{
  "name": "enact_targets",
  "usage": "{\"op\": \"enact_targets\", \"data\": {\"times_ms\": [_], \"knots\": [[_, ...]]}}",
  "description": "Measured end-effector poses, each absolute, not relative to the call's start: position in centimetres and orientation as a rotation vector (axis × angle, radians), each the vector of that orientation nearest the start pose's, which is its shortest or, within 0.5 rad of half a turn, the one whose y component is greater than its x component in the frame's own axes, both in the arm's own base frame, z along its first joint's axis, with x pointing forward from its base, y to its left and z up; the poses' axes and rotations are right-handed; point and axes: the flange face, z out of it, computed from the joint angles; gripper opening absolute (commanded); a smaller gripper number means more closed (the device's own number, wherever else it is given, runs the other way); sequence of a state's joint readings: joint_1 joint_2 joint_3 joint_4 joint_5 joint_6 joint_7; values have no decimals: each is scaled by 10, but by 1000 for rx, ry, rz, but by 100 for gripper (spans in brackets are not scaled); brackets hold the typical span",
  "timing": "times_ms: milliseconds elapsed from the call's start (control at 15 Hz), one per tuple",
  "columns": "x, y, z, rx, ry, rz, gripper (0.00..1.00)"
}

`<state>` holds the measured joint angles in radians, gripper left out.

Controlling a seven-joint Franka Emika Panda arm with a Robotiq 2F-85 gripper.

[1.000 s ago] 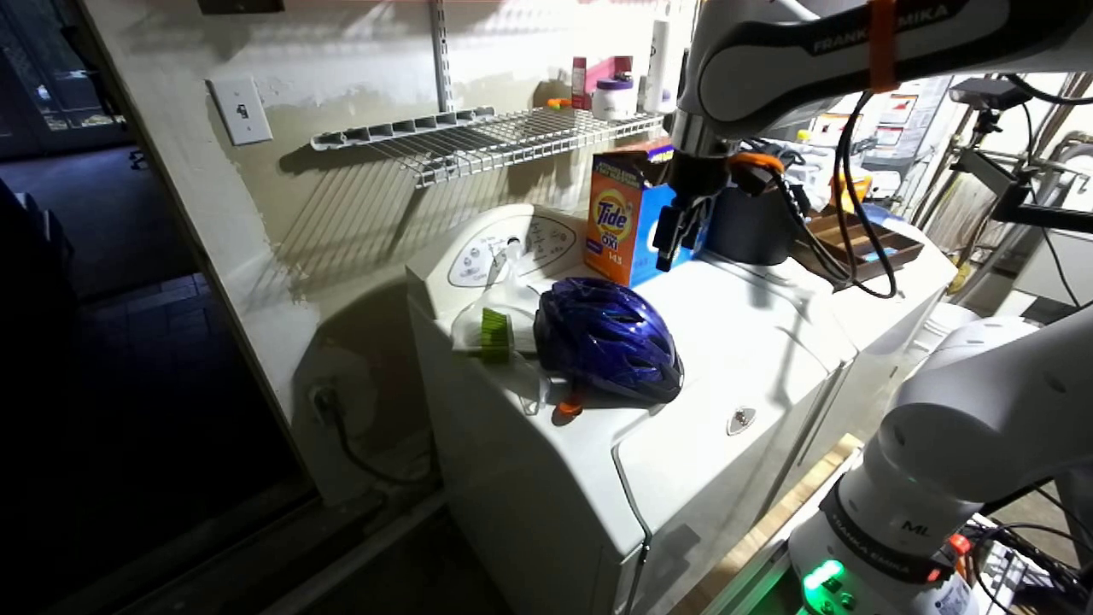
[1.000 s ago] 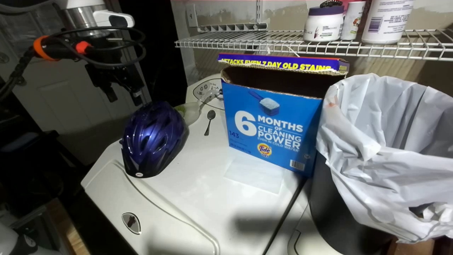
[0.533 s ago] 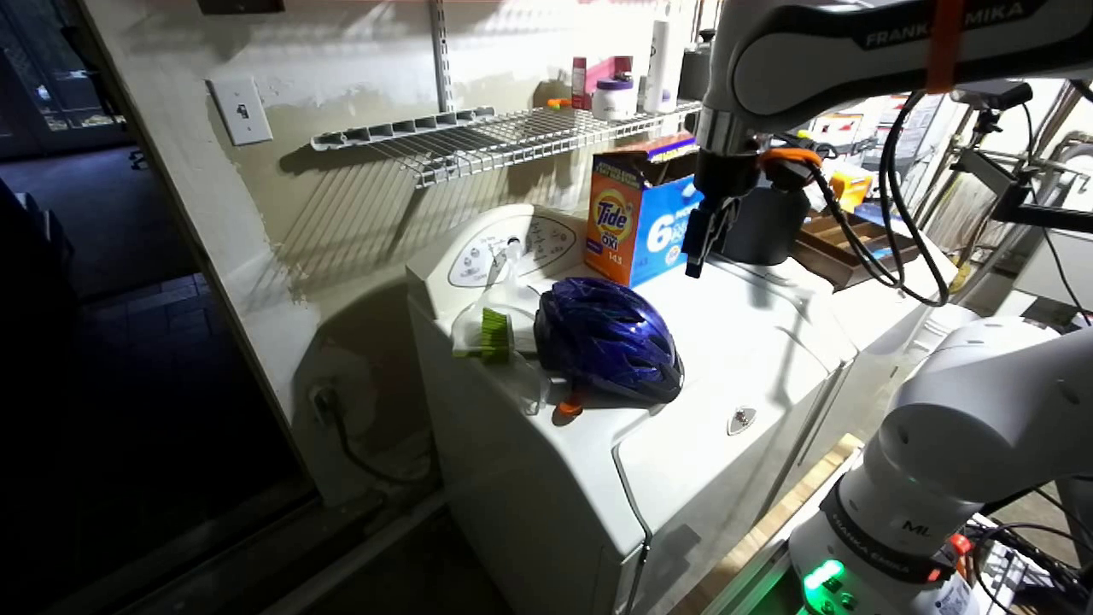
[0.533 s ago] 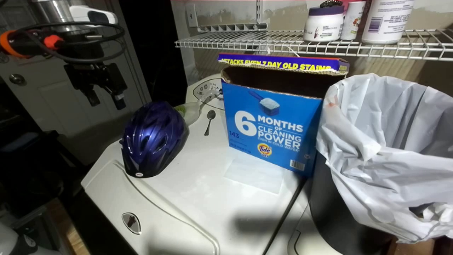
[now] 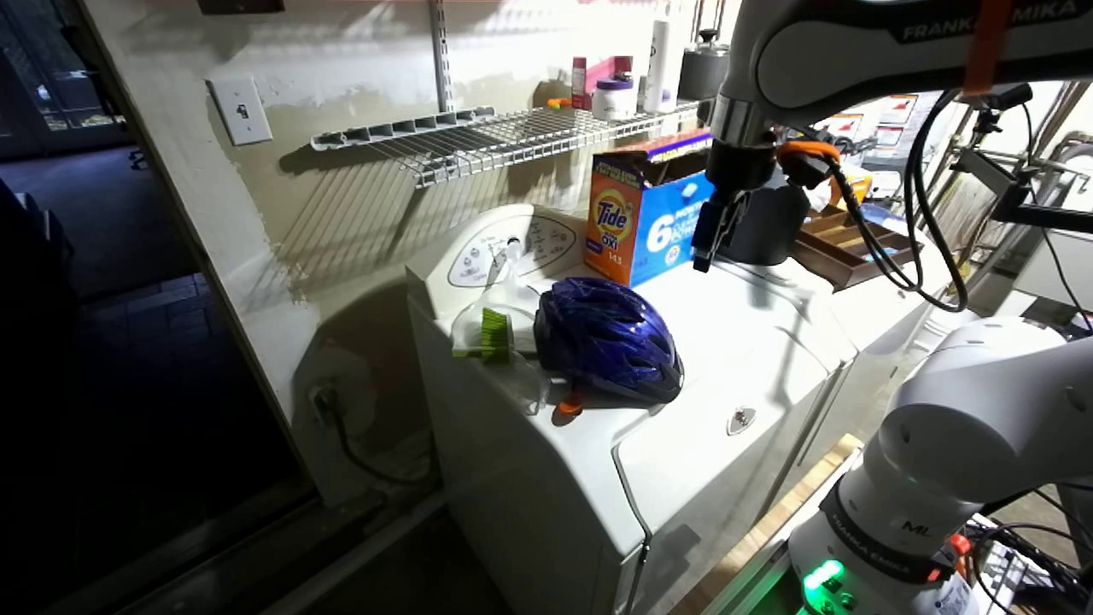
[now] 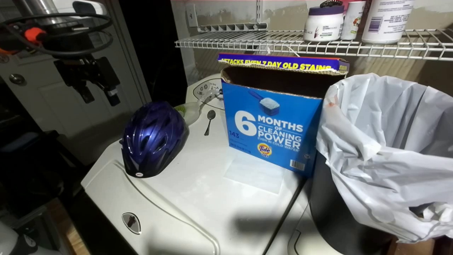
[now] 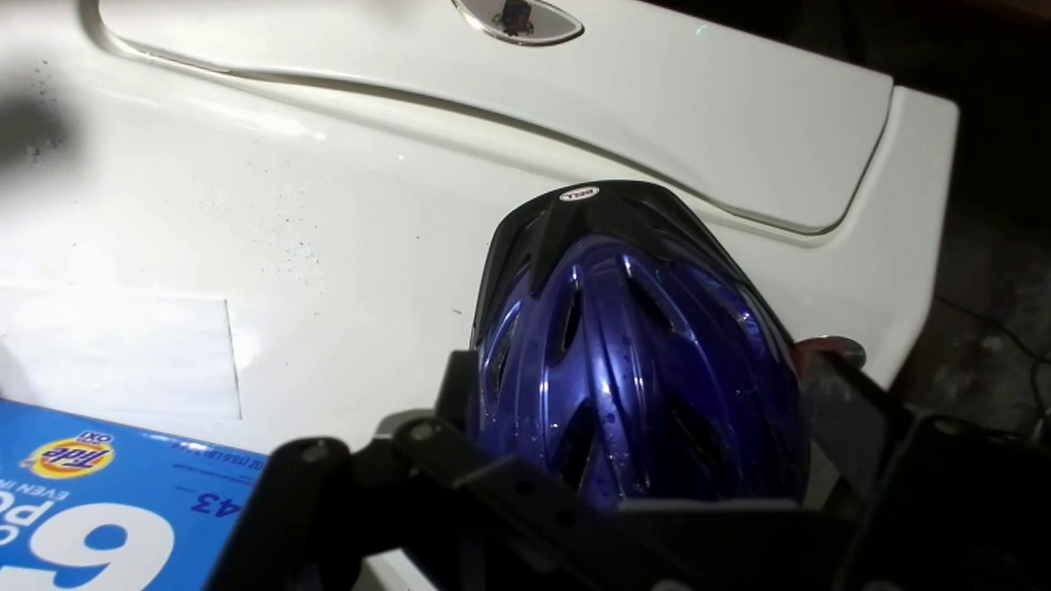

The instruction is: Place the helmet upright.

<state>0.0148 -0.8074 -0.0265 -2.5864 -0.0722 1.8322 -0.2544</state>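
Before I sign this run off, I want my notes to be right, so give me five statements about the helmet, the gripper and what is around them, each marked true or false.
1. The helmet sits dome up on the white machine. True.
2. The gripper is open. True.
3. The gripper is holding the helmet. False: the gripper hangs clear of the helmet in both exterior views.
4. In an exterior view, a spoon lies on the white machine between the helmet and the Tide box. True.
5. The Tide box is sealed shut. False: its top is open.
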Motion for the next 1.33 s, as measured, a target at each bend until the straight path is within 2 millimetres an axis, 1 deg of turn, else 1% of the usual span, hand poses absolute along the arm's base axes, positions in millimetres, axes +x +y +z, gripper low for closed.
{"op": "enact_targets", "data": {"times_ms": [200,533,1067,1333], "knots": [[311,-10,518,-3173,-419,-133,100],[310,-10,536,-3171,-407,-318,100],[314,-4,541,-3156,-413,-481,100],[315,-3,544,-3150,-418,-527,100]]}}
